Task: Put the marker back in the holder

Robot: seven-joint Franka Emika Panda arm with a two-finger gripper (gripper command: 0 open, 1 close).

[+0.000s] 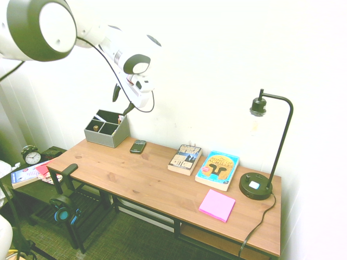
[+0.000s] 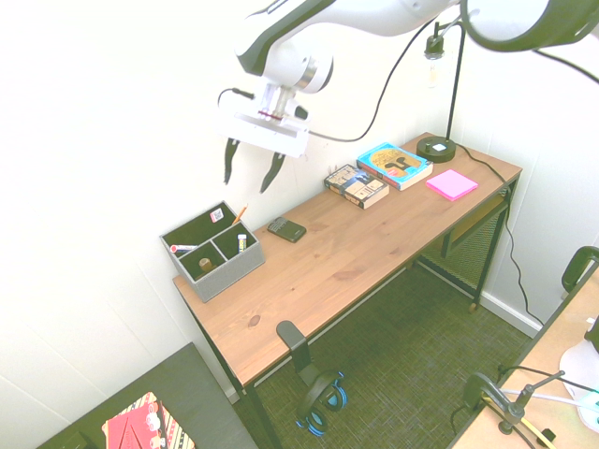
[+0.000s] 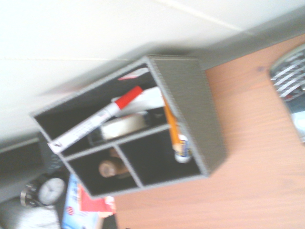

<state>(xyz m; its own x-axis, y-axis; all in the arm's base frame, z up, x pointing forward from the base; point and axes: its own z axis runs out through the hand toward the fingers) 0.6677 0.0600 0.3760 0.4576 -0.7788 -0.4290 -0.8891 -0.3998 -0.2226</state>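
The grey holder point(image 1: 103, 137) point(image 2: 229, 268) point(image 3: 195, 105) stands at the desk's back corner by the wall. The marker point(image 3: 90, 125), white with a red cap, lies slanted inside the holder's long rear compartment, one end resting on the rim. It shows in the second exterior view as a small white and red stick point(image 2: 183, 248). My gripper point(image 2: 252, 168) point(image 1: 122, 102) hangs in the air above the holder. It is open, its dark fingers spread with nothing between them.
The holder also contains an orange pencil point(image 3: 170, 125), a small white tube point(image 3: 182, 149) and a brown roll point(image 3: 108, 168). A black phone point(image 2: 286, 229) lies beside the holder. Further along are two books point(image 1: 185, 159) point(image 1: 217, 169), pink notes point(image 1: 217, 205) and a black lamp point(image 1: 256, 185).
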